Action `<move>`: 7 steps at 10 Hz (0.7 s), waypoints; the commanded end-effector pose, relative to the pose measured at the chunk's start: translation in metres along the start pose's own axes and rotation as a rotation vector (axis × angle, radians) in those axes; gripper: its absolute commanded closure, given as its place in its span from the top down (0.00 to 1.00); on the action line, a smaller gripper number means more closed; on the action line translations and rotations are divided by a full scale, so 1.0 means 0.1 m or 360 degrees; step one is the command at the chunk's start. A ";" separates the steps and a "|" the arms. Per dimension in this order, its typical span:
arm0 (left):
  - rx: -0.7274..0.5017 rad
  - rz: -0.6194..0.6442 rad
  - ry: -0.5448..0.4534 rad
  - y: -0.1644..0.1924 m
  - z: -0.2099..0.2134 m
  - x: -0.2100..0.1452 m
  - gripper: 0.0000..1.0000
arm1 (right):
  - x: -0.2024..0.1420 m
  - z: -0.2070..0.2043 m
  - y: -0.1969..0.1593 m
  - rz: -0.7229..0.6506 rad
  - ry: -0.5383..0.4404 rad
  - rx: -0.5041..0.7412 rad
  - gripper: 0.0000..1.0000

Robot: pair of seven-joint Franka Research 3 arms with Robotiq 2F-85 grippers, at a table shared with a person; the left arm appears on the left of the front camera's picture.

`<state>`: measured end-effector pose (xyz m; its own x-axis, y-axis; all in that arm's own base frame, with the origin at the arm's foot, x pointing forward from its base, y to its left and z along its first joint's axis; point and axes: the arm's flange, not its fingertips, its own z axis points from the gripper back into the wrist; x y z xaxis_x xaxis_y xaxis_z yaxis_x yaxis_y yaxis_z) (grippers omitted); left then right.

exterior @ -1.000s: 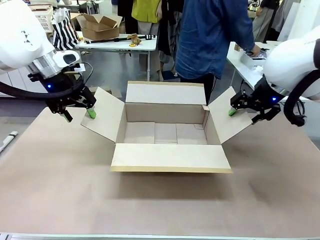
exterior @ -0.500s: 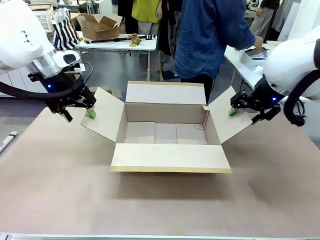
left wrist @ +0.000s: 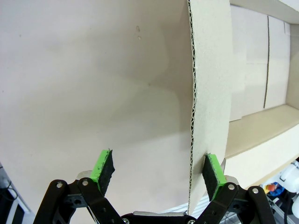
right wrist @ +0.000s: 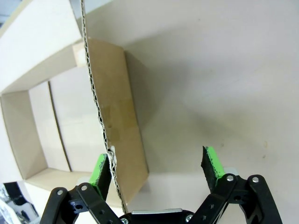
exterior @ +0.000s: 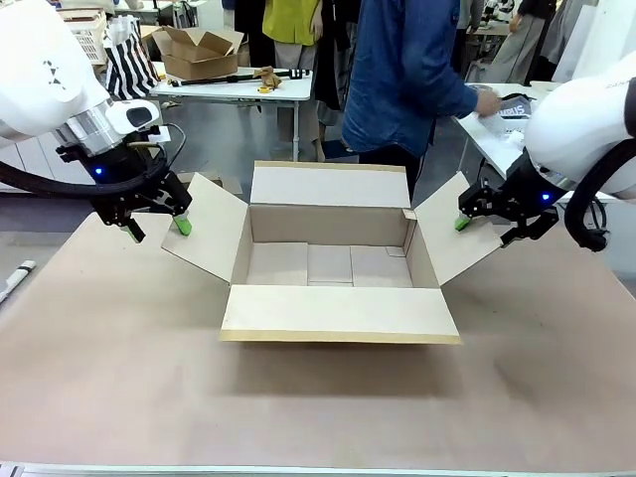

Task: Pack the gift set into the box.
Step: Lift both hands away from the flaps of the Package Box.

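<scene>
The box (exterior: 333,263) stands open in the middle of the table, all four flaps spread and its floor bare. My left gripper (exterior: 159,229) is open at the outer edge of the left flap (exterior: 207,227). In the left wrist view that flap's corrugated edge (left wrist: 191,116) runs between the fingers of the left gripper (left wrist: 158,172), close to one green pad (left wrist: 212,173). My right gripper (exterior: 487,229) is open at the right flap (exterior: 452,229). That flap's edge (right wrist: 100,121) lies beside a pad (right wrist: 99,173) of the right gripper (right wrist: 156,171). At the far right a person's hand (exterior: 485,99) is at a light grey item (exterior: 512,105), possibly the gift set, too small to tell.
A person in a blue shirt (exterior: 407,70) stands just beyond the box, turned toward a side table (exterior: 487,134) at the right. A smaller carton (exterior: 199,50) and a striped bag (exterior: 129,65) are on a far table. A white object (exterior: 15,278) lies at the table's left edge.
The person's hand has shifted over the side table and drawn back toward the body. Both arms and the box are where they were.
</scene>
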<state>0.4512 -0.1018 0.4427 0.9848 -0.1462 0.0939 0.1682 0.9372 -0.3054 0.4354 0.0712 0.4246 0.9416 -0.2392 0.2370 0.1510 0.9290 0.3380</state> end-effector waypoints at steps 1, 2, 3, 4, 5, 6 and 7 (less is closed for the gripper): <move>0.0033 0.0017 -0.0008 -0.01 0.01 -0.01 1.00 | 0.02 0.03 0.02 -0.0007 -0.0007 -0.0019 1.00; 0.0033 0.0017 -0.0008 -0.01 0.01 -0.01 1.00 | 0.02 0.03 0.02 -0.0007 -0.0007 -0.0019 1.00; 0.0033 0.0017 -0.0008 -0.01 0.01 -0.01 1.00 | 0.02 0.03 0.02 -0.0007 -0.0007 -0.0019 1.00; 0.0033 0.0017 -0.0008 -0.01 0.01 -0.01 1.00 | 0.02 0.03 0.02 -0.0007 -0.0007 -0.0019 1.00; 0.0033 0.0017 -0.0008 -0.01 0.01 -0.01 1.00 | 0.02 0.03 0.02 -0.0007 -0.0007 -0.0019 1.00; 0.0033 0.0017 -0.0008 -0.01 0.01 -0.01 1.00 | 0.02 0.03 0.02 -0.0007 -0.0007 -0.0019 1.00; 0.0033 0.0017 -0.0008 -0.01 0.01 -0.01 1.00 | 0.02 0.03 0.02 -0.0007 -0.0007 -0.0019 1.00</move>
<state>0.4512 -0.1018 0.4427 0.9848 -0.1461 0.0939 0.1682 0.9372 -0.3054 0.4354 0.0712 0.4246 0.9416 -0.2392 0.2370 0.1510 0.9290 0.3380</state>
